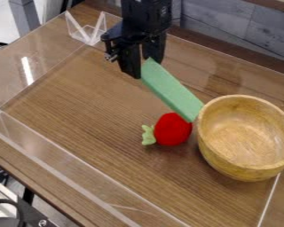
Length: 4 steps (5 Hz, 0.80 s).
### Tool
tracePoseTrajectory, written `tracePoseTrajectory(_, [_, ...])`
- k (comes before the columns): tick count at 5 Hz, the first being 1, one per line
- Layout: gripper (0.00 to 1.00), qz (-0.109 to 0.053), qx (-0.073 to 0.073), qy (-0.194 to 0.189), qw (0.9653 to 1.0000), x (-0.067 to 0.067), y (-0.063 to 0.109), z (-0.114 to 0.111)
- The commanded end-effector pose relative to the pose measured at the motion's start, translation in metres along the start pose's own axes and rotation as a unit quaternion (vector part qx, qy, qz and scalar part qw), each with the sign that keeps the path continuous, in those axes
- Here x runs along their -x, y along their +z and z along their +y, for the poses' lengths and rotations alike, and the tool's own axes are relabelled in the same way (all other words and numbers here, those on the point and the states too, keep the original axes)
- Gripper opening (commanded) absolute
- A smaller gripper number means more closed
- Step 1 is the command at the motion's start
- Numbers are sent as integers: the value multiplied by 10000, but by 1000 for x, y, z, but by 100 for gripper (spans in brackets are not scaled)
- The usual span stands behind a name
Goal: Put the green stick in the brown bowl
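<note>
Above the wooden tabletop [74, 124], in the single camera view, the black gripper [132, 60] was pointed straight down, its jaws closed on the upper end of the green stick [172, 88]. The stick was held clear of the table, slanting down to the right, its lower end near the rim of the brown bowl [245, 136] and above the red fruit [170, 129]. The fruit lay just left of the bowl. Clear acrylic walls [61, 191] enclosed the surface.
</note>
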State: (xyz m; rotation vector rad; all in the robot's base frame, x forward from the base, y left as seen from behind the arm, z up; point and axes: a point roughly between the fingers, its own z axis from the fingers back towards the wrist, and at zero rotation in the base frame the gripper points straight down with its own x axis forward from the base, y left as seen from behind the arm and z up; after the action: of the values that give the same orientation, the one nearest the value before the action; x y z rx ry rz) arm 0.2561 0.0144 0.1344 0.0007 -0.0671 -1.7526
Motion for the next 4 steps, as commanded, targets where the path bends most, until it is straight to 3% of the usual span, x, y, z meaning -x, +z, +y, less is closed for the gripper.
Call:
tracePoseTrajectory(1, [0, 60, -203, -719, 9972, -34, 14, 9])
tracePoseTrajectory(2, [0, 98, -185, -1555, 9876, -76, 10, 17])
tracePoseTrajectory(3, [0, 94, -131, -2255, 9741, -113, -9, 22])
tracePoseTrajectory(4, [0, 83, -133, -2662, 9638, -131, -19, 25])
